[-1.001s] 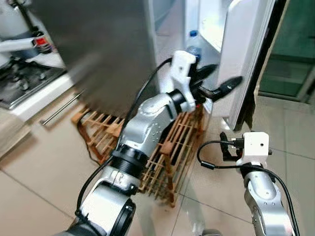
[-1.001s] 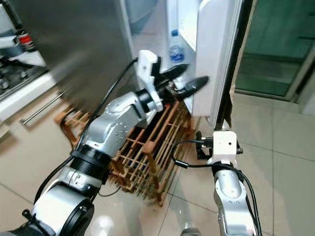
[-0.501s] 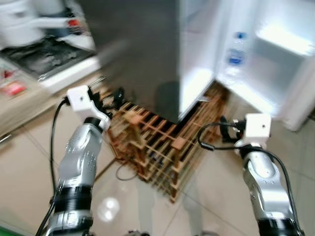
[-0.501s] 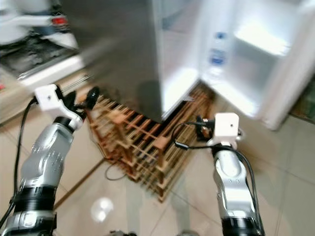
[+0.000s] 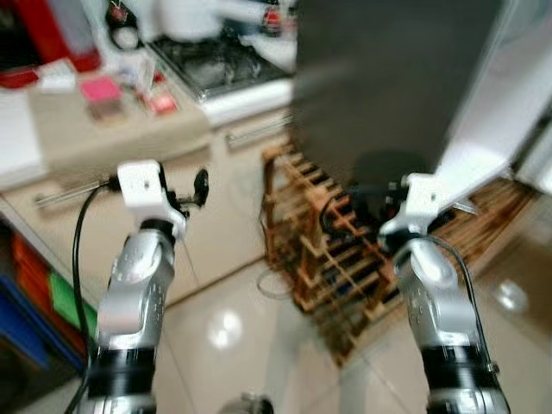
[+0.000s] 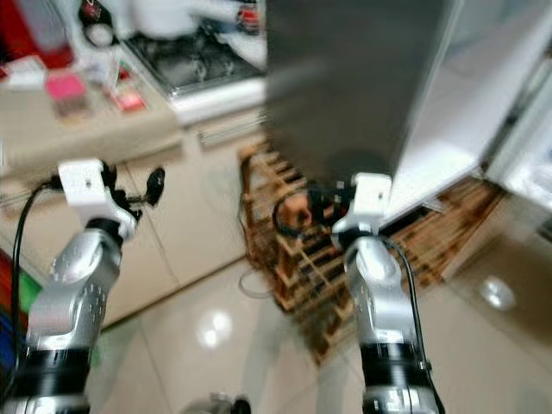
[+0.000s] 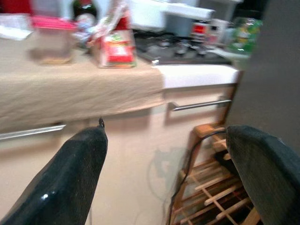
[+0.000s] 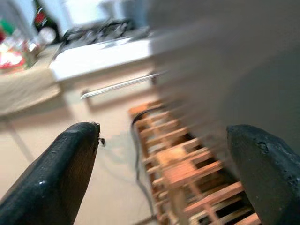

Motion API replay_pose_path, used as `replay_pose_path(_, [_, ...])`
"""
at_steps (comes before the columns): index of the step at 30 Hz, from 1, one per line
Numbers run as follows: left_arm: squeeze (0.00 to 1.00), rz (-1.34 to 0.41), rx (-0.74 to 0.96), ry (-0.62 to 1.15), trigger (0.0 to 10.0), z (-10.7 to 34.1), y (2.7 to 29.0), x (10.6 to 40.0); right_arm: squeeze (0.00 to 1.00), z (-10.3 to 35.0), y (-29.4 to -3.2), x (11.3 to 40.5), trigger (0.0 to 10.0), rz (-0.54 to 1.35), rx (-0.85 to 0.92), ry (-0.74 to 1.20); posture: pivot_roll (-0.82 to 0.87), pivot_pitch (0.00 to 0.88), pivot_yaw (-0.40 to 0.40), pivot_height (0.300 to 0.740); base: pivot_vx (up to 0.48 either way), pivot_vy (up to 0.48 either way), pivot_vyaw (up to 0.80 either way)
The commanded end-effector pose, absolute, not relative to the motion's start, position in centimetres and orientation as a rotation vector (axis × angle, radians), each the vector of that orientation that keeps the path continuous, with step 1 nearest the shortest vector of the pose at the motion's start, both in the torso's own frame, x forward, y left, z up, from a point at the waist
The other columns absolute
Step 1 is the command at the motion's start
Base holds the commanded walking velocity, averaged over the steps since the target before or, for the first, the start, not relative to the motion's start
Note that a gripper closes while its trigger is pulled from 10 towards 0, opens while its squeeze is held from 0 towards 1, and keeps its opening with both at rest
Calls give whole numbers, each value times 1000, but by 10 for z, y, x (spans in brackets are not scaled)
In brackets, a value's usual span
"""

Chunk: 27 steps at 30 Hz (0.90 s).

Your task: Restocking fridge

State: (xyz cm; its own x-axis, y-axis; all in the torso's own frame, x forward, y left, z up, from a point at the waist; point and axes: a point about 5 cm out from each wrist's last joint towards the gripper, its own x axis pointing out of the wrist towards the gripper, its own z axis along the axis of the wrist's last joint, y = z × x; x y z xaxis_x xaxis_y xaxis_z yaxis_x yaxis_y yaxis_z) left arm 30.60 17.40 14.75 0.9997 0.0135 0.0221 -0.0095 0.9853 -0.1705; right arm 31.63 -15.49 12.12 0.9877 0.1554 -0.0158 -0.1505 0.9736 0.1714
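Our left gripper and right gripper are both spread wide and empty, the left raised before the counter cabinets, the right before the wooden rack. The rack stands on the floor against the dark fridge; the beige counter lies to its left, all blurred.

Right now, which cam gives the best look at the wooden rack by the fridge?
Left eye view: the wooden rack stands mostly in view on the floor against the dark fridge side, though blurred. Right eye view shows the same, partly behind the right gripper. The wrist views catch only a corner between open fingers; the left gripper points toward the counter.
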Motion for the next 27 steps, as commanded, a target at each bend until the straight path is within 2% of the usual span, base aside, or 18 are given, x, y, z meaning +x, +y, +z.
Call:
replay_pose_path(1, [0, 10, -178, -20, 10000, 149, 168, 305, 0, 123, -152, 319, 10000, 184, 157, 31, 14, 0, 10, 740, 0, -461, 606])
replay_pose_path(5, [0, 42, -169, 4, 10000, 146, 155, 305, 0, 120, -145, 320, 10000, 232, 140, 45, 13, 0, 8, 740, 211, -394, 602])
replay_pose_path(11, [0, 76, -140, 3, 10000, 144, 158, 309, 0, 124, -135, 320, 10000, 270, 117, 33, -12, 0, -31, 740, 318, -355, 600])
replay_pose_path(14, [0, 124, -119, -22, 10000, 152, 154, 317, 0, 128, -137, 322, 10000, 321, 71, 30, -17, 0, -38, 740, 0, 0, 598])
replay_pose_path(20, [0, 134, -114, -38, 10000, 158, 162, 325, 0, 130, -137, 326, 10000, 285, 58, 25, -7, 0, -45, 740, 0, 0, 590])
replay_pose_path(27, [0, 72, -83, -62, 10000, 166, 166, 330, 0, 123, -131, 326, 10000, 215, 54, 29, 2, 0, -19, 740, 0, 0, 0])
